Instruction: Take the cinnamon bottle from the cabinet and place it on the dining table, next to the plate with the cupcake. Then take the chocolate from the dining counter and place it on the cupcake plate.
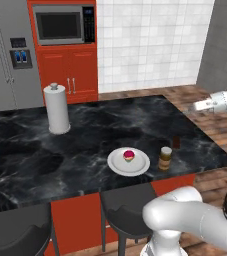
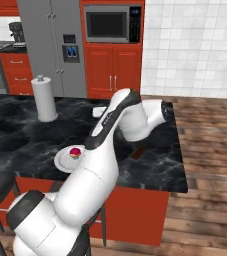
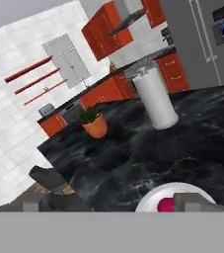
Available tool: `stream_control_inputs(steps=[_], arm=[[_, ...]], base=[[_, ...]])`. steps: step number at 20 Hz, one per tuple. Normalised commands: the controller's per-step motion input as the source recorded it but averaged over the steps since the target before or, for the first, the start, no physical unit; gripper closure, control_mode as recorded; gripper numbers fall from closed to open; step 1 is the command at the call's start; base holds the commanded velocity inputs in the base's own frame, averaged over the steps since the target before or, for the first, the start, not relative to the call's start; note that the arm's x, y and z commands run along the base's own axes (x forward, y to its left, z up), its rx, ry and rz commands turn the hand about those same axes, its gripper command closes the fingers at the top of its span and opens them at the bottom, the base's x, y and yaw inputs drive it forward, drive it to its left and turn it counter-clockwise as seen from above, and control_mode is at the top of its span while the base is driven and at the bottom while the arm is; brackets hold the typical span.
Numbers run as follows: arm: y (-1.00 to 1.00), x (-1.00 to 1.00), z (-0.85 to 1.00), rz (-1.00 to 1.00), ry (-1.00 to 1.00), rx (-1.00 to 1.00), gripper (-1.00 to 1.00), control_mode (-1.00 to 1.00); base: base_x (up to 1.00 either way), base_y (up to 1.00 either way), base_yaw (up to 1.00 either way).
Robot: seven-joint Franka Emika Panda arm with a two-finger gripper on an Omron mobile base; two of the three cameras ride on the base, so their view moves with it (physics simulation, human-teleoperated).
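The cinnamon bottle (image 1: 165, 158) stands upright on the black marble dining counter (image 1: 85, 150), just right of the white plate (image 1: 116, 165) that holds the cupcake (image 1: 128, 155). A small dark brown chocolate (image 1: 176, 142) lies behind the bottle, near the counter's right edge; the right base view also has the chocolate (image 2: 137, 151), beside the arm. My gripper (image 1: 199, 105) hovers above the right end of the counter, higher than the chocolate and apart from it. It points left across the top. In the hand view its fingertips (image 3: 32, 202) stand wide apart, open and empty, with the plate (image 3: 155, 197) and cupcake (image 3: 166, 204) low in front.
A tall paper towel roll (image 1: 57, 109) stands at the counter's back left, and a potted plant (image 3: 96, 126) sits at the far left end. Two dark stools (image 1: 125, 210) are tucked under the near edge. Fridge, microwave and red cabinets line the far wall.
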Motion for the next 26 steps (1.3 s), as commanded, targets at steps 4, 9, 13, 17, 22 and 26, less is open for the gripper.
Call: stream_control_inputs(steps=[4,9,13,17,22,26], arm=[[0.00,0.02,-0.07,-0.36,0.76,-0.51,-1.00,-1.00],[-0.16,0.00,-0.60,-0.38,0.82,-0.43,-1.00,-1.00],[-0.32,0.01,-0.38,-0.35,0.71,-0.30,-1.00,-1.00],[-0.25,0.07,-0.76,-0.32,0.43,-0.43,-1.00,-1.00],[-0.07,0.28,-0.66,-0.23,0.13,-0.36,-1.00,-1.00],[-0.26,0.23,-0.35,-0.12,0.00,-0.06,-1.00,-1.00]], base=[[0.00,0.00,0.00],[0.00,0.00,0.00],[0.00,0.00,0.00],[0.00,0.00,0.00],[0.00,0.00,0.00],[0.00,0.00,0.00]])
